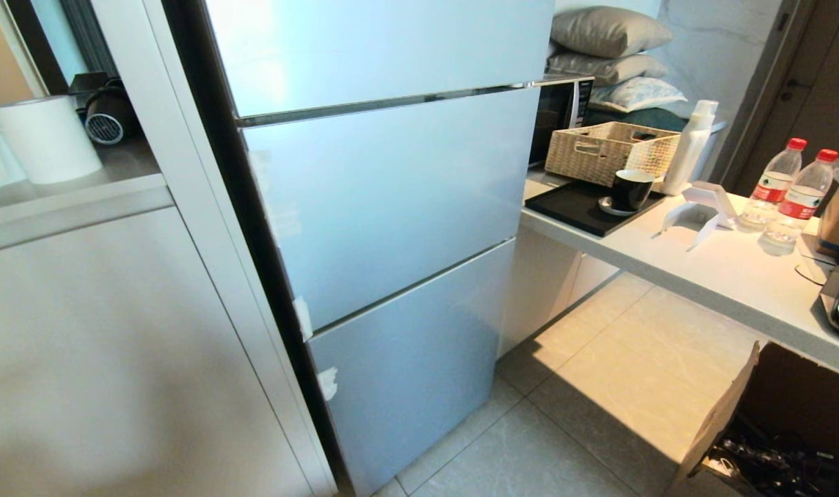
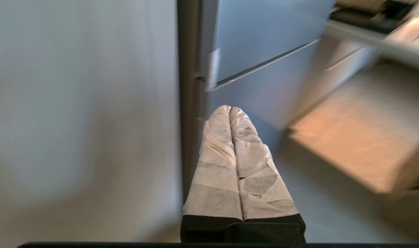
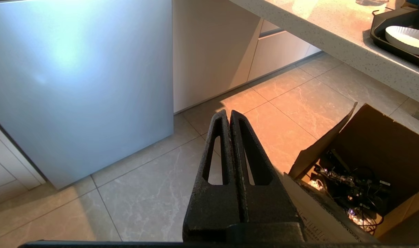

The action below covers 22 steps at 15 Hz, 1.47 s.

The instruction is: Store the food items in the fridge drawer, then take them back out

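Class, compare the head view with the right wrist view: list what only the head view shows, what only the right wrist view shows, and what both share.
Only the head view: the wicker basket, black mug, white spray bottle, two water bottles, stacked pillows, and the paper roll on the left shelf.

Only the right wrist view: the right gripper, shut and empty above the floor tiles, and a white dish in a black tray.

Both: the closed pale blue fridge front, the counter, and the open cardboard box.
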### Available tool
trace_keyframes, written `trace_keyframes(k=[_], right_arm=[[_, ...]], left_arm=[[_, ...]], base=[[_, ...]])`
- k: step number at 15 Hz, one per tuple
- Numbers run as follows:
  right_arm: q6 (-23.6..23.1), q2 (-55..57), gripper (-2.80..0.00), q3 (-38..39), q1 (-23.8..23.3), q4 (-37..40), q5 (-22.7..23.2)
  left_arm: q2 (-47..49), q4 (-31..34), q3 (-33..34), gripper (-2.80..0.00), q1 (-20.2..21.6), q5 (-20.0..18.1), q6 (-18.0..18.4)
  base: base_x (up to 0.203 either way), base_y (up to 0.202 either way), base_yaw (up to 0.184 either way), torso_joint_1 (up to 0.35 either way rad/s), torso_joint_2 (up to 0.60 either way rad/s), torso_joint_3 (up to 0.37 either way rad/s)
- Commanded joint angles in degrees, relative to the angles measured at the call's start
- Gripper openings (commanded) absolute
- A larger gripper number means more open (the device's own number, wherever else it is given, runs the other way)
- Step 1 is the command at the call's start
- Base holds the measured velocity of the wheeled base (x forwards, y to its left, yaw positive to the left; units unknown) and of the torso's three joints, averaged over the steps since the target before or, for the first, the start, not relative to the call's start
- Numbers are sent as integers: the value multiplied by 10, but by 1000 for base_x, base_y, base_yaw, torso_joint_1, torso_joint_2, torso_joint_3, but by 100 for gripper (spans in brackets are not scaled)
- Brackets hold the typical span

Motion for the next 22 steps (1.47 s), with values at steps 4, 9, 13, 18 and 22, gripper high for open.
trace_keyframes(k=[4, 9, 13, 18, 22], right_arm=[[0, 1, -280, 1, 0, 3, 0], [1, 1, -280, 1, 0, 2, 0], [6, 1, -280, 1, 0, 1, -1], [10, 1, -280, 1, 0, 1, -2], [48, 1, -280, 1, 0, 1, -15]], left_arm=[[378, -159, -93, -280, -2, -37, -261], [621, -280, -224, -280, -10, -46, -542], [751, -300, -335, -280, -39, 30, -660], [856, -396, -402, -280, -54, 60, -672], [902, -415, -459, -280, -52, 65, -678]], base=[[0, 0, 0, 0, 0, 0], [0, 0, 0, 0, 0, 0], [0, 0, 0, 0, 0, 0], [0, 0, 0, 0, 0, 0], [0, 0, 0, 0, 0, 0]])
